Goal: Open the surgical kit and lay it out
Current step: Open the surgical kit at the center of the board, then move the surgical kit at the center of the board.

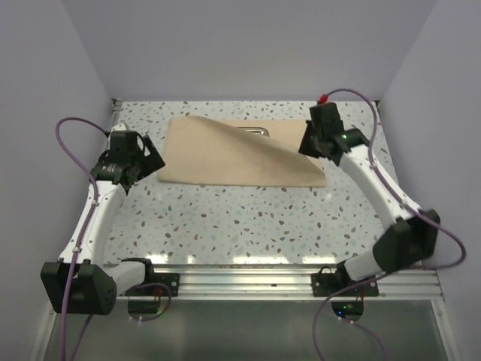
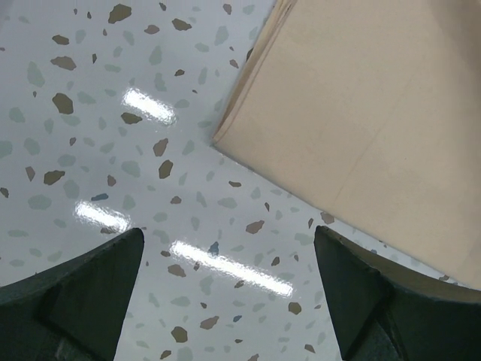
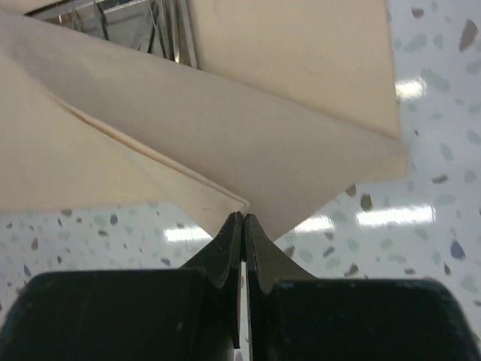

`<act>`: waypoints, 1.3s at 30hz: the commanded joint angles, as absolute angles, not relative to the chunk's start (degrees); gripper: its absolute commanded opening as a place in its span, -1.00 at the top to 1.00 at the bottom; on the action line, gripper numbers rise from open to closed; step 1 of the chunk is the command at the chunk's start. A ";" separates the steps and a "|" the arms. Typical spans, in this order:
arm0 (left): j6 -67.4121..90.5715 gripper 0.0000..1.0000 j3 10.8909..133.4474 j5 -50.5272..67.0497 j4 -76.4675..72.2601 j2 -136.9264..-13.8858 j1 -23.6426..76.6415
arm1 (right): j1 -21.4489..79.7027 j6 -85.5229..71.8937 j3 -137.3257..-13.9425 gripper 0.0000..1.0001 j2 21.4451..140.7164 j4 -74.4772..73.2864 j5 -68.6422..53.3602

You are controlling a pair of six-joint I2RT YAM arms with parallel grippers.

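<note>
The tan cloth wrap [image 1: 225, 154] lies at the back middle of the speckled table. One flap is lifted, and a shiny steel tray [image 1: 254, 132] shows under it. My right gripper [image 1: 312, 144] is shut on the corner of that flap [image 3: 248, 197] and holds it up above the table. The tray's steel rods show at the top of the right wrist view [image 3: 161, 26]. My left gripper [image 1: 147, 167] is open and empty, hovering just left of the wrap's left edge [image 2: 248, 113]. Its dark fingers [image 2: 83, 293] frame bare table. Some instruments are visible in the tray.
Purple cables loop off both arms. Pale lavender walls close in the table on the left, back and right. A metal rail [image 1: 248, 278] runs along the near edge.
</note>
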State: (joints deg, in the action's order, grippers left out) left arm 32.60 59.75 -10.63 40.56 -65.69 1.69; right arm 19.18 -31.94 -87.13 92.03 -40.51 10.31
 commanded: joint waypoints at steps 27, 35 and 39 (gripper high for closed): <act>34.90 -0.94 63.92 -2.13 33.49 -70.21 2.81 | 17.84 -36.39 -61.34 -0.97 45.17 -72.08 10.82; 30.85 -0.89 55.47 1.23 34.80 -73.38 7.73 | 17.84 -33.31 -65.21 -0.97 65.89 -53.39 2.29; 29.62 -0.89 59.31 0.18 36.20 -79.61 9.93 | 17.75 -33.05 -71.08 -0.97 82.23 -45.89 1.23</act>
State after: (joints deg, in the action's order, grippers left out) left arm 32.62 55.77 -1.13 38.02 -76.64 8.75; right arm 17.93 -34.70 -67.29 74.11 -55.29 4.45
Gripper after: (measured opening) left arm 0.946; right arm 0.984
